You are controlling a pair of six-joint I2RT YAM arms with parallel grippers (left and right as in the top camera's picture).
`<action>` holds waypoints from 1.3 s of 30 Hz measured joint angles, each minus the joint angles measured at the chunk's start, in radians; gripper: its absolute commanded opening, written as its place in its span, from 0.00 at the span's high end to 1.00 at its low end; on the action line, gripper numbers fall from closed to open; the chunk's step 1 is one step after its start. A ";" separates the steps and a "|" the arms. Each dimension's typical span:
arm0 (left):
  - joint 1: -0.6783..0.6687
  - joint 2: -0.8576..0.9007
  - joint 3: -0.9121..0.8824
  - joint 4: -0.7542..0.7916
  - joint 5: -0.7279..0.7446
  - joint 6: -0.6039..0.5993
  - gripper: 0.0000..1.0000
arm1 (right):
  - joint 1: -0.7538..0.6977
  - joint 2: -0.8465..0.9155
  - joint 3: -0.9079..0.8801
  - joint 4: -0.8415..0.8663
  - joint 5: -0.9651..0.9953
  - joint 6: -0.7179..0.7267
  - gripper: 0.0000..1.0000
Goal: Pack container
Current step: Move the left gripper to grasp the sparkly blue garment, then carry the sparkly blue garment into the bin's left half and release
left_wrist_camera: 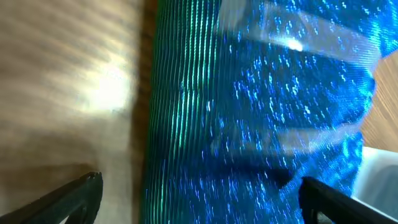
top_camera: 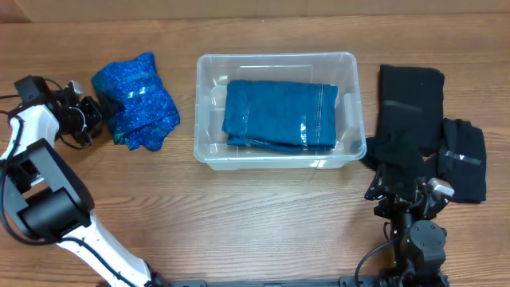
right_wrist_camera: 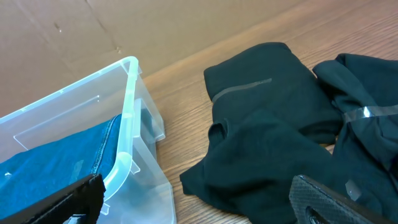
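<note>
My left gripper is wide open, pointing at a sparkly blue cloth that lies bunched on the table. In my left wrist view the gripper has one fingertip over bare wood and the other over the cloth, which fills nearly everything ahead of me. I cannot tell whether either finger touches it. The container sits just to the right of that cloth, its edge showing by the right finger.

My right gripper is also open, jaws spread wide and gripping nothing. It hangs at the near edge of a black garment. From my right wrist, the gripper looks out over this black garment, which spreads ahead between the fingers. A second black piece overlaps it to the right. The container stands ahead and to the left of this gripper, just beside the black garment. It is upright on the table, and a folded blue cloth lies flat inside it, covering most of its base.
</note>
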 measured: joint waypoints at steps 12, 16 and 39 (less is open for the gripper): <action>-0.098 0.078 0.006 0.116 0.089 0.023 0.96 | 0.000 0.000 0.000 0.000 0.000 0.000 0.00; -0.094 0.072 0.028 -0.021 0.119 0.026 0.96 | 0.000 0.000 0.000 0.000 0.000 0.000 0.00; -0.823 -0.395 0.307 -0.321 0.137 0.129 0.96 | 0.000 0.000 0.000 0.000 0.000 0.000 0.00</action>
